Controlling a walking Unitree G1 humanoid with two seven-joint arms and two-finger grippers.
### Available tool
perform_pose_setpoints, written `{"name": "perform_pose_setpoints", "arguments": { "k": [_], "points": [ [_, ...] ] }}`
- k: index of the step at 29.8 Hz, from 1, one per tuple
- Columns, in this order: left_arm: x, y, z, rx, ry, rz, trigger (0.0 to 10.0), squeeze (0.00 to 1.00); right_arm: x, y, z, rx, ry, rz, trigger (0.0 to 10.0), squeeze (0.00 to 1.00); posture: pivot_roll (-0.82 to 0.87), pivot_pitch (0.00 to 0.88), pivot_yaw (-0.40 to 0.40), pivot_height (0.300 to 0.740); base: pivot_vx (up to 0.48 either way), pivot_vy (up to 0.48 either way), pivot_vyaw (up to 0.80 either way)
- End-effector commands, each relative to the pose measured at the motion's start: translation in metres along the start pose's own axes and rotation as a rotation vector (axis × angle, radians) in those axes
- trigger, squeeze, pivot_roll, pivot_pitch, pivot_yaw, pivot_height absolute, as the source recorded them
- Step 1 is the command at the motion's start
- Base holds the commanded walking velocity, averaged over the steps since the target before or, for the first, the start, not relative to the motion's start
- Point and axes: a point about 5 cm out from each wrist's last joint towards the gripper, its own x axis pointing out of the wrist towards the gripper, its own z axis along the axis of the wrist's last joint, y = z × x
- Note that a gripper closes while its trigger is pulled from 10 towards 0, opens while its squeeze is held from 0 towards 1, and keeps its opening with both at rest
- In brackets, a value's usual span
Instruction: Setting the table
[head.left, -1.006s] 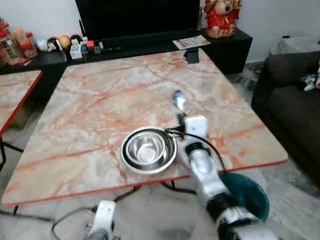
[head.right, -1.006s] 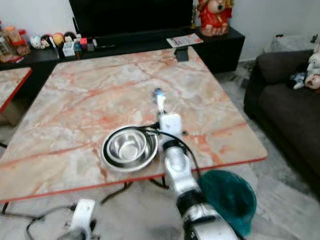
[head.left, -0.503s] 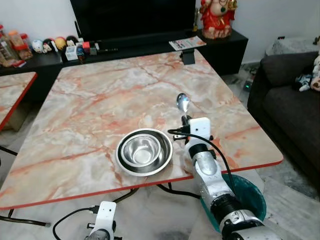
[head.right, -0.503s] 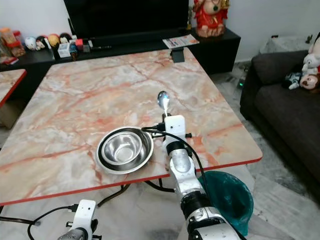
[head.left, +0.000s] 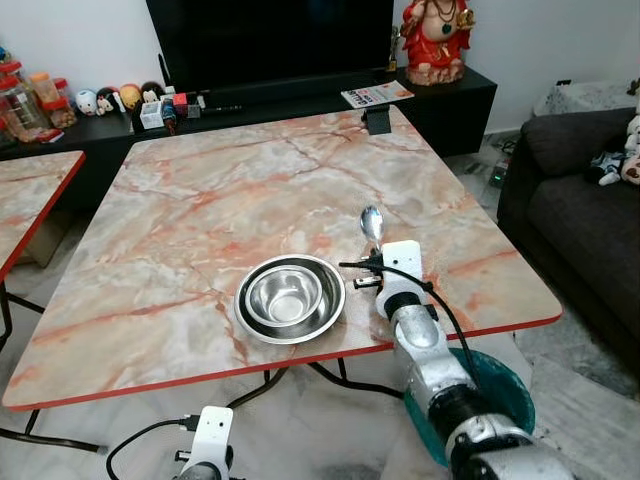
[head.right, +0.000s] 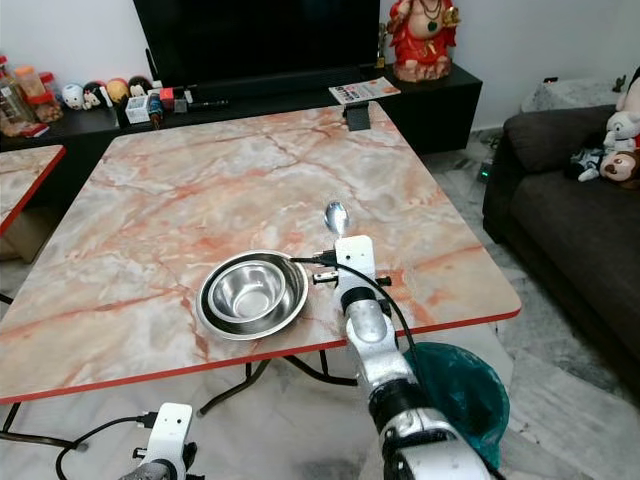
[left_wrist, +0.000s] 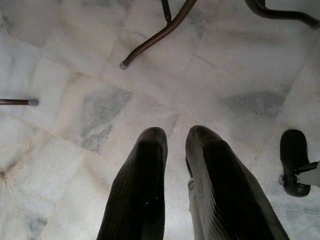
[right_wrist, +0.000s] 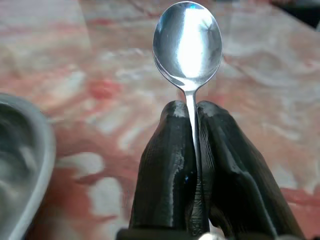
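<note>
Far left, a second table (head.left: 30, 190) with a red edge stands beside the main table (head.left: 200, 230), a marble-patterned top also edged in red. Low at the left, the left gripper (left_wrist: 175, 145) hangs under the table edge over the pale tiled floor (left_wrist: 75, 75), its two black fingers nearly together with only a thin gap and nothing between them. Near the front edge of the table sits a steel bowl (head.left: 291, 296) nested on a steel plate (head.left: 248, 318). Just right of the bowl, the right gripper (right_wrist: 191, 120) reaches over the table edge with its fingers (right_wrist: 165, 150) clamped on the handle of a spoon (head.left: 372, 222); the spoon's bowl points away from the robot, over the tabletop. The spoon does not touch the surface. Below the right arm stands a teal bin (head.left: 505, 385) on the floor. Farther right is a dark sofa (head.left: 590, 210). Behind the table, a low black TV stand (head.left: 440, 95) carries small items and a red figurine (head.left: 432, 40).
</note>
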Motion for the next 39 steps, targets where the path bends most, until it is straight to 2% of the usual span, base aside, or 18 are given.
{"name": "perform_pose_setpoints", "arguments": {
  "k": [1, 13, 24, 39],
  "points": [
    [0.0, 0.004, 0.0, -0.006, 0.006, 0.006, 10.0, 0.0, 0.004, 0.005, 0.005, 0.007, 0.021, 0.018, 10.0, 0.0, -0.07, 0.0, 0.077, 0.74, 0.0, 0.0, 0.0],
    [0.0, 0.004, 0.0, -0.01, 0.007, 0.01, 10.0, 0.0, 0.008, 0.012, 0.002, -0.042, 0.117, 0.091, 10.0, 0.0, -0.06, 0.0, 0.072, 0.74, 0.0, 0.0, 0.0],
    [0.0, 0.002, -0.001, -0.01, 0.01, 0.002, 10.0, 0.0, 0.003, 0.01, -0.011, -0.061, 0.178, 0.072, 10.0, 0.0, -0.07, 0.0, 0.072, 0.74, 0.0, 0.0, 0.0],
    [0.0, 0.002, -0.002, -0.004, 0.011, -0.001, 10.0, 0.0, 0.001, 0.005, -0.017, -0.07, 0.211, 0.048, 10.0, 0.0, -0.07, 0.001, 0.077, 0.74, 0.0, 0.0, 0.0]
  ]
}}
